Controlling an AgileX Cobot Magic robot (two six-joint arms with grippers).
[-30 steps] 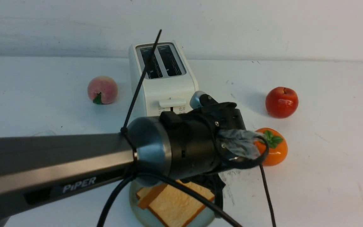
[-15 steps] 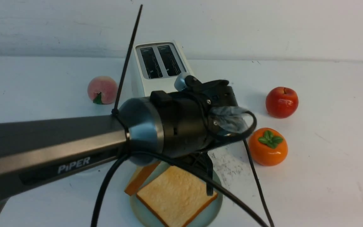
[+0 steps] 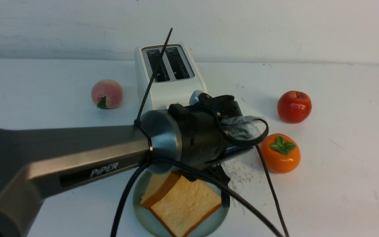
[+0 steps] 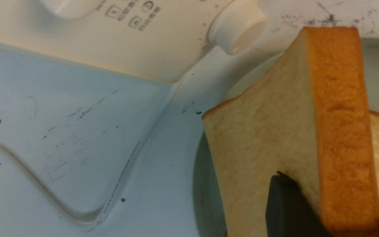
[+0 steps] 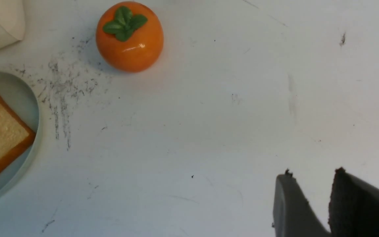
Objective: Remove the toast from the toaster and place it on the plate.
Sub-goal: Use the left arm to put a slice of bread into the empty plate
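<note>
The cream-white toaster [image 3: 168, 79] stands at the back, and both its slots look dark and empty. In front of it is the pale blue-green plate [image 3: 142, 213], with one slice of toast [image 3: 186, 207] lying flat on it. A second toast slice [image 4: 275, 131] stands on edge over the plate and leans on the flat one. My left gripper [image 4: 334, 191] is shut on it, with a dark finger [image 4: 288, 204] against its face. In the front view my left wrist [image 3: 189, 138] hides most of that grip. My right gripper [image 5: 313, 171] hangs over bare table, open by a narrow gap and empty.
A peach [image 3: 107, 93] lies left of the toaster. A red apple [image 3: 294, 107] and an orange persimmon [image 3: 280, 153] lie to the right. The toaster's white cord [image 4: 28, 171] snakes over the table beside the plate. Black cables [image 3: 242, 204] hang from my left arm across the plate.
My left wrist rose, then came down again and shifted right. The held slice, which stuck out past the plate's left rim half a second ago, is now over the plate.
</note>
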